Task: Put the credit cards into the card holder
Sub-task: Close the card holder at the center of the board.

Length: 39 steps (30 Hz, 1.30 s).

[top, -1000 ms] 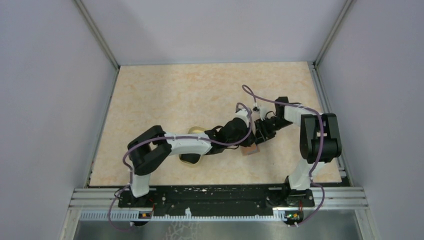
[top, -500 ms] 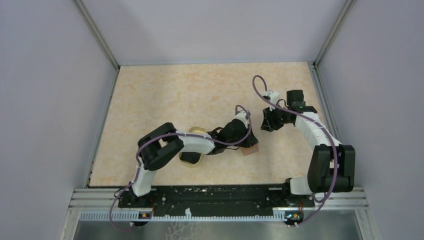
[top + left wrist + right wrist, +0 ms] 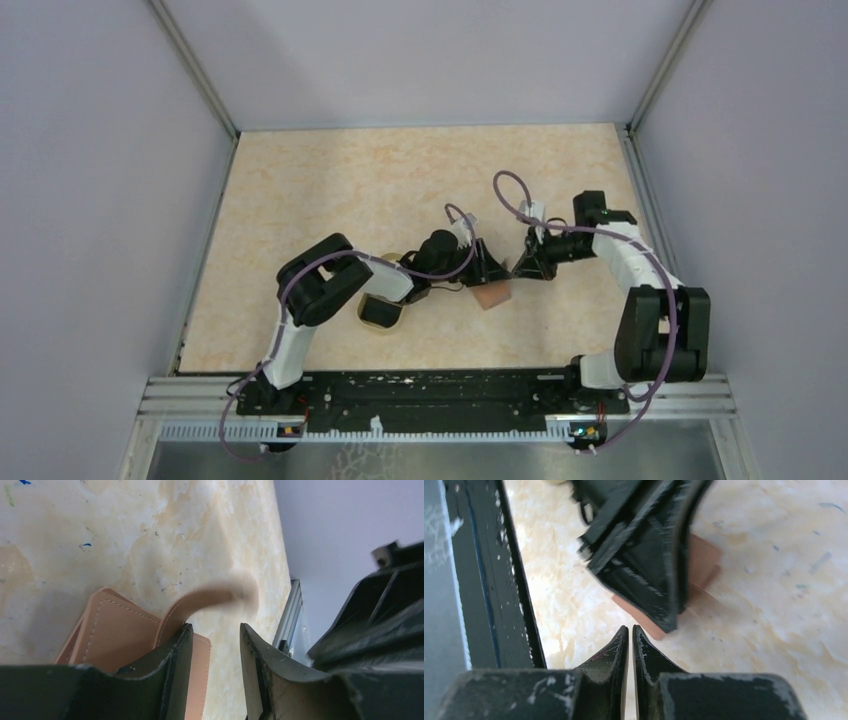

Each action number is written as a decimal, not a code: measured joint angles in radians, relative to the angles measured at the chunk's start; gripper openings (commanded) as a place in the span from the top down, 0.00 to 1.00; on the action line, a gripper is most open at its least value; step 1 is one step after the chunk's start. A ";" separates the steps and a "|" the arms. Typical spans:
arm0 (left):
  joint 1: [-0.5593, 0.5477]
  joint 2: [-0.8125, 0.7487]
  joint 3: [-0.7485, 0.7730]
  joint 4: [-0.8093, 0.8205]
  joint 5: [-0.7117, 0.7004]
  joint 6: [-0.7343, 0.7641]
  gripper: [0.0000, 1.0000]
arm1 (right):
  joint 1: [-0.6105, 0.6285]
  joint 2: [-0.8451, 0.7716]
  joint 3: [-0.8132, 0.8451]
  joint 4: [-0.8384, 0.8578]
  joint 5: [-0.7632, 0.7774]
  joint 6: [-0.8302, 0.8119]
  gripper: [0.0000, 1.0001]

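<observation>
The card holder (image 3: 492,296) lies flat on the table as a reddish-brown leather wallet (image 3: 120,635), with its tab (image 3: 215,592) curling up, blurred. My left gripper (image 3: 491,270) hangs just over it, open (image 3: 215,640), with nothing between the jaws; one finger (image 3: 175,670) rests against the tab's base. My right gripper (image 3: 523,269) is close on the right, shut and empty (image 3: 630,630), its tips beside a corner of the holder (image 3: 706,560). The credit cards cannot be made out in any view.
An oval tan-rimmed dish (image 3: 384,329) with something dark inside sits left of the holder, partly under my left forearm. The black base rail (image 3: 499,580) runs along the table's near edge. Grey walls enclose the table on three sides.
My left gripper has opened and its arm has drawn back a little toward the dish. My right gripper swung away, came back beside the holder and closed.
</observation>
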 measured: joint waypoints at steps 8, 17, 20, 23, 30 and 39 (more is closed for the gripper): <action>0.018 0.000 0.010 0.015 0.071 -0.030 0.48 | 0.120 -0.267 -0.261 0.106 -0.014 -0.278 0.99; 0.034 -0.021 -0.007 0.020 0.079 -0.040 0.47 | 0.168 -0.371 -0.431 0.341 0.082 -0.413 1.00; 0.039 -0.054 -0.008 0.014 0.072 -0.037 0.46 | 0.194 -0.369 -0.444 0.431 0.129 -0.389 1.00; 0.043 -0.093 -0.011 0.014 0.061 -0.030 0.46 | 0.209 -0.357 -0.452 0.503 0.158 -0.343 1.00; 0.045 -0.234 -0.123 0.015 -0.011 0.027 0.47 | 0.239 -0.314 -0.462 0.600 0.226 -0.274 1.00; 0.049 -0.466 -0.397 0.043 -0.047 0.238 0.47 | 0.254 -0.212 -0.457 0.586 0.290 -0.265 1.00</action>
